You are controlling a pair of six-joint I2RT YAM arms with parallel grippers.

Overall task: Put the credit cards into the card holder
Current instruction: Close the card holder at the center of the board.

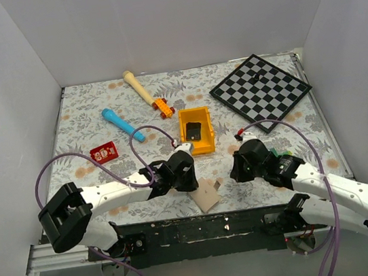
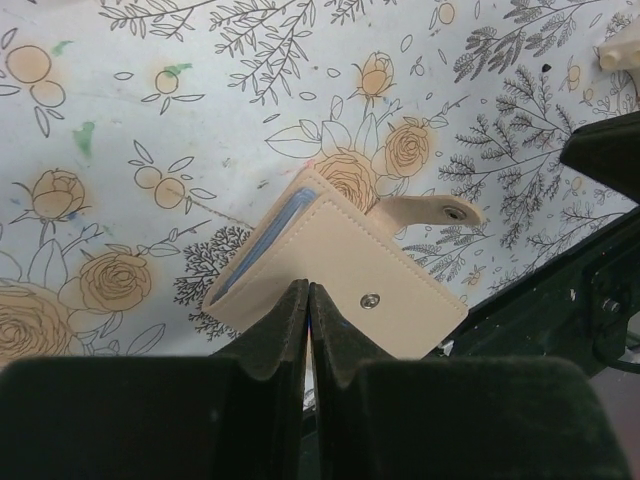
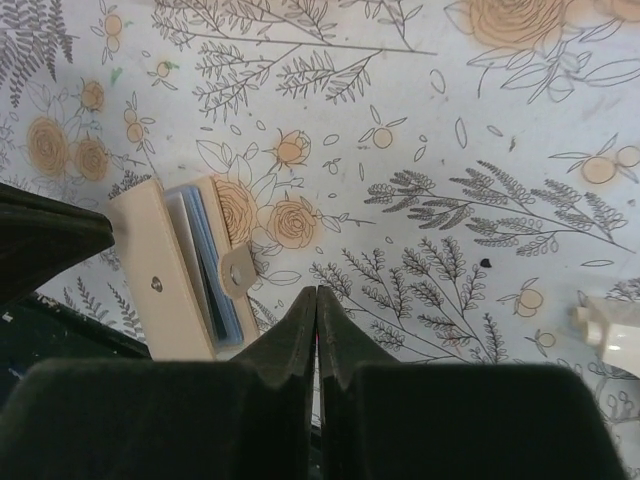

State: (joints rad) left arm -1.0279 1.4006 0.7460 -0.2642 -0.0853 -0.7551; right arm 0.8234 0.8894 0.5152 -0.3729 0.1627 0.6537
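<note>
Grippers sit nearest, at the table's near edge. The left gripper (image 2: 308, 300) is pinched fully closed with nothing between its fingers. Its tips hang over the far edge of the card holder (image 2: 340, 262), a small tan-beige folding wallet with stitched seams; whether they touch it I cannot tell. The card holder lies at 6 o'clock on the floral tablecloth (image 1: 79, 125). It is folded over, with its snap tab (image 2: 428, 210) flipped loose toward 2 o'clock in the left wrist view and a strip of pale blue-grey lining showing along its left side. The right gripper (image 3: 317, 300) is likewise closed tight and empty, over bare cloth at 3 o'clock of the card holder.

Farther out, a red credit card (image 1: 104, 153) with white markings lies flat at 9 o'clock, well apart from the card holder. A yellow-orange plastic bin (image 1: 202, 148) sits near the middle, holding something dark. Beyond it are a light-blue cylinder (image 1: 122, 124) at 10 o'clock and a wooden peg (image 1: 137, 86) at 11 o'clock, which ends just beside an orange toy block (image 1: 162, 106). A black-and-white chequered board (image 1: 260, 91) lies at 1 o'clock.
</note>
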